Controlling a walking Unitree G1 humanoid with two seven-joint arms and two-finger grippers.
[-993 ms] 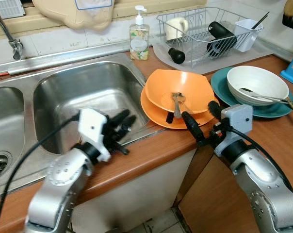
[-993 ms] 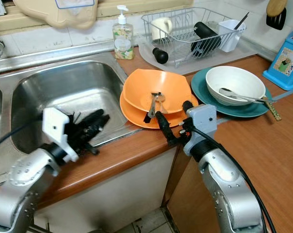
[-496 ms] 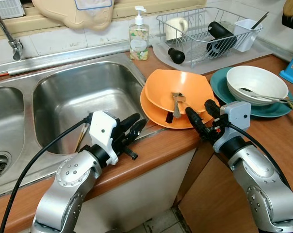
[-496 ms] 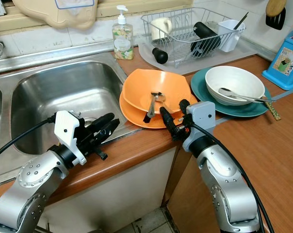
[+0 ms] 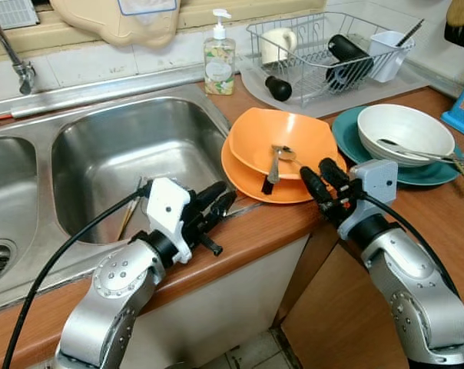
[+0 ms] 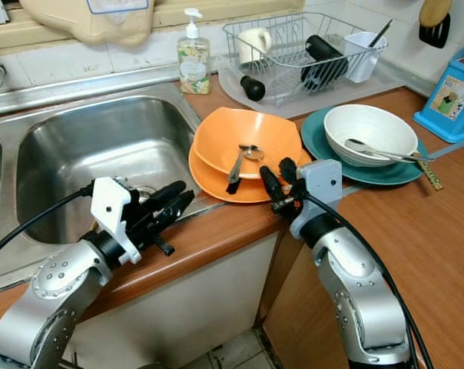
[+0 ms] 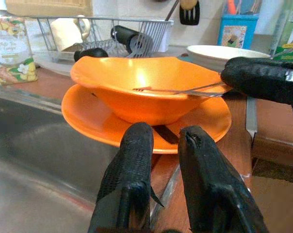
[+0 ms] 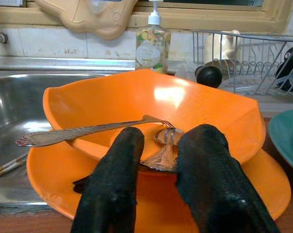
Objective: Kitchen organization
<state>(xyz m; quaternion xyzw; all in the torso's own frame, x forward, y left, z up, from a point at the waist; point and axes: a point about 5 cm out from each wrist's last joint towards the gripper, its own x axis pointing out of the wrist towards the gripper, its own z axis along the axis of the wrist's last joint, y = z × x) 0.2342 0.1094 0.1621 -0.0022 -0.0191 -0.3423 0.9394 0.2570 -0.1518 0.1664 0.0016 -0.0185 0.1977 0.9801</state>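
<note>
Only our left gripper has closed in on the orange bowl (image 5: pixel 284 141) over the last second, while our right has stayed by the spoon, and that tells us the spoon in the bowl is what we mean to handle first. Our left gripper (image 5: pixel 219 204) has come forward from over the sink (image 5: pixel 132 146) basin to the wooden counter edge (image 5: pixel 255 231), its two black fingers (image 7: pixel 132 160) lying nearly together with only a thin slit between them and nothing held. Our right gripper (image 5: pixel 321 178) has stayed at the near rim of the orange plate (image 5: pixel 251 183) under the bowl; its fingers (image 8: pixel 204 160) stand a little apart, aimed at the cutlery lying in the bowl. A fork (image 8: pixel 88 131) rests across the bowl's rim and a spoon (image 6: pixel 243 157) lies inside it, its handle between our right gripper's fingers. Beyond, the white bowl (image 5: pixel 405 132) sits on the teal plate (image 5: pixel 353 142) with its own utensil across it, and the dish rack (image 5: pixel 324 46) and soap bottle (image 5: pixel 219 54) stand at the back. We judge the task barely begun: no dish is lifted yet, and the next move likely calls for lifting the spoon with the right gripper
</note>
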